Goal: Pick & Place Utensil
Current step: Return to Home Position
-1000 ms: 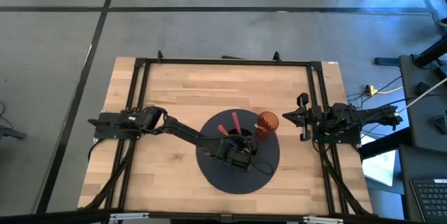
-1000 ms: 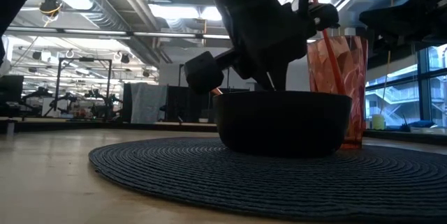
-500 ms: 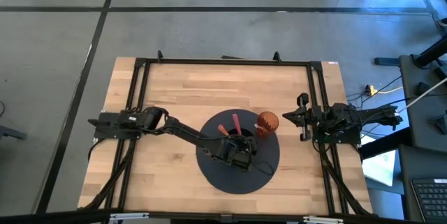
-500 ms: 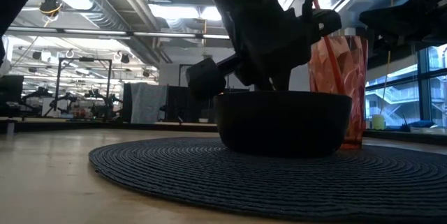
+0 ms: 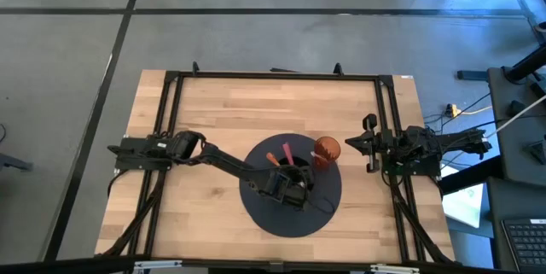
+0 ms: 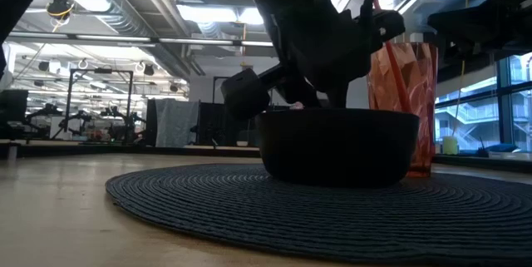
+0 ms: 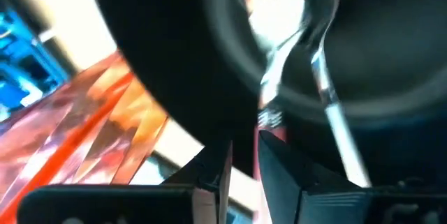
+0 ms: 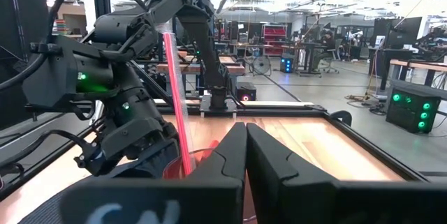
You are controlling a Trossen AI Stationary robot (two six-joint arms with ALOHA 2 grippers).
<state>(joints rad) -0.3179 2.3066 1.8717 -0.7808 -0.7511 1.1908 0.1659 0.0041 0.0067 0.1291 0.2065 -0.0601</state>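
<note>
A dark bowl (image 5: pixel 290 180) (image 6: pixel 337 146) stands on a round dark woven mat (image 5: pixel 256 210) (image 6: pixel 249 209) at the table's middle. A translucent red cup (image 5: pixel 326 150) (image 6: pixel 403 84) stands on the mat just right of the bowl. My left gripper (image 5: pixel 288 180) (image 7: pixel 241 172) hangs over the bowl, part open over a red-handled fork (image 7: pixel 269 63) whose tines lie inside the bowl. The fork's red handle (image 5: pixel 287 148) (image 8: pixel 174 91) slants up toward the far edge. A second metal utensil (image 7: pixel 332 105) lies in the bowl. My right gripper (image 5: pixel 368 144) (image 8: pixel 246 147) waits shut at the table's right side. My left gripper's two fingers are parted over the fork's red handle (image 7: pixel 264 137), close to where the handle joins the metal neck. The fingers come from above, pointing down into the bowl. The fork's metal head (image 7: pixel 269 11) sits low in the bowl and its handle sticks up and out.
An orange-handled piece (image 5: pixel 273 158) shows beside the red handle at the bowl's far left rim. A black frame (image 5: pixel 273 76) runs along the table's far, left and right sides. Bare wood (image 5: pixel 213 112) lies around the mat.
My left gripper has sunk a little toward the bowl. The utensil tip that showed above the bowl's rim in the low view has dropped below it. The fingers have opened a little and let go of the fork.
</note>
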